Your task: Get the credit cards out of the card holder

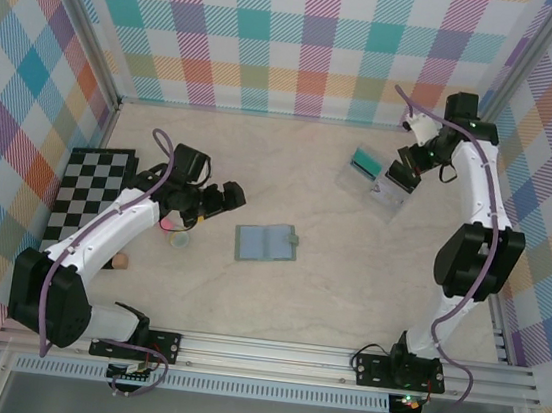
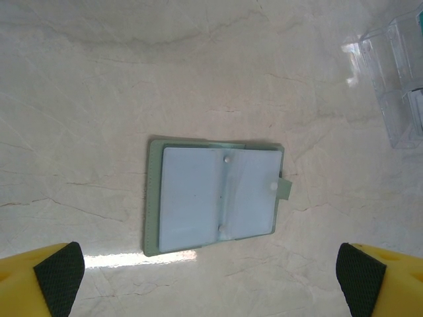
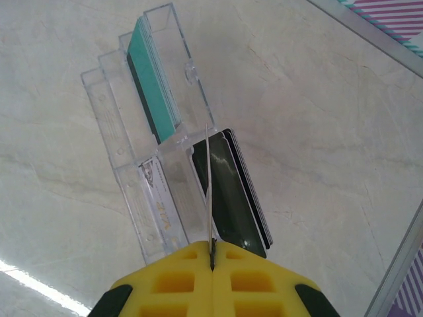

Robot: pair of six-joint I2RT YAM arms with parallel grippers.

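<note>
The card holder (image 2: 215, 198) is grey-teal, the bench (image 2: 99, 99) marbled cream, the board (image 1: 91, 194) chequered black-and-white, the walls (image 1: 317, 40) pastel plaid.

Pastel plaid walls (image 1: 317, 40), beige marble-look tabletop (image 1: 325, 303), alu rails (image 1: 268, 352) at near edge

Legible text, labels, brands, numbers or signs: none. Only entry of note, right wrist view: a pale card (image 3: 157, 198) lying flat in a slot of the clear plastic tray (image 3: 109, 105), at 9 o'clock from the dark cards (image 3: 231, 198), carries a line of small dark print along its length, too small and blurred to read.
</note>
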